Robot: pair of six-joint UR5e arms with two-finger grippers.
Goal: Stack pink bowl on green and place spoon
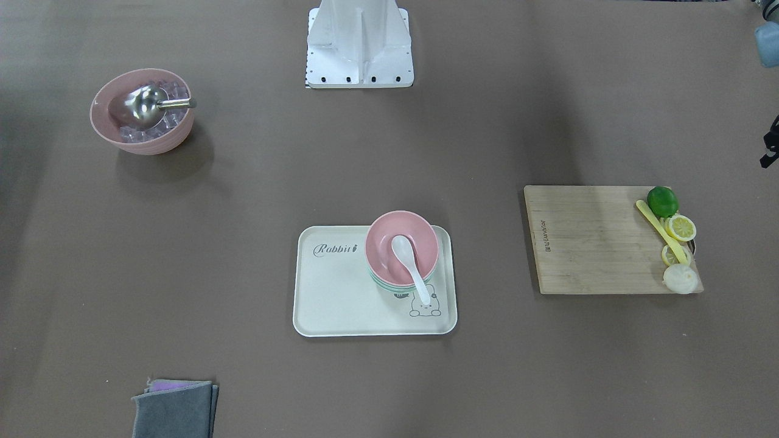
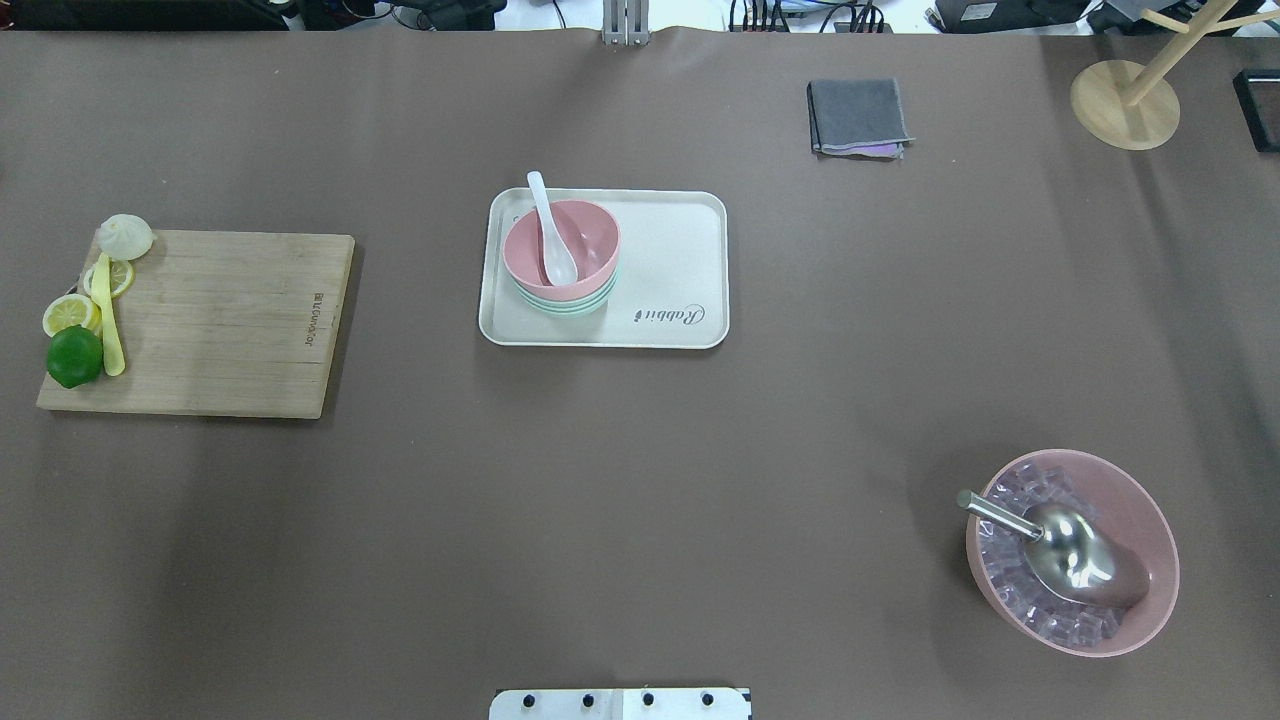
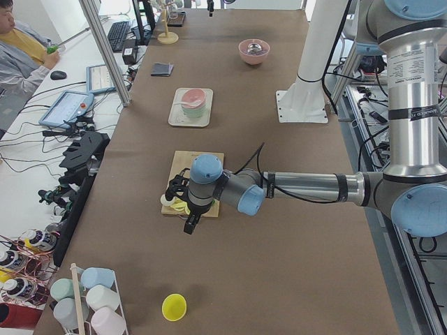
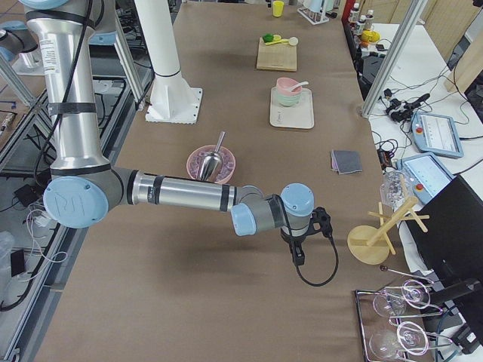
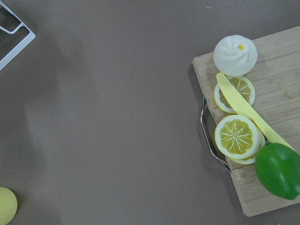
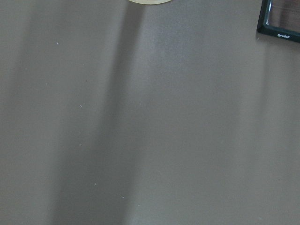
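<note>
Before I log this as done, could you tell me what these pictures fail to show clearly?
- Green bowl: overhead, the pink bowl nested in it hides all but its rim.

Brown-covered table (image 2: 640, 500); cluttered side bench (image 3: 42, 164), cables (image 3: 31, 129), possibly tablets (image 3: 66, 107); even light.

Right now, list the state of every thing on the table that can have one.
Small pink round bowl: stacked upright on green bowl.
White soup spoon: lying in that pink bowl, handle over rim.
Large pink bowl: filled with ice cubes, metal scoop inside.
Grey cloth: folded.
Yellow lemon: sliced.
Green lime: whole.
</note>
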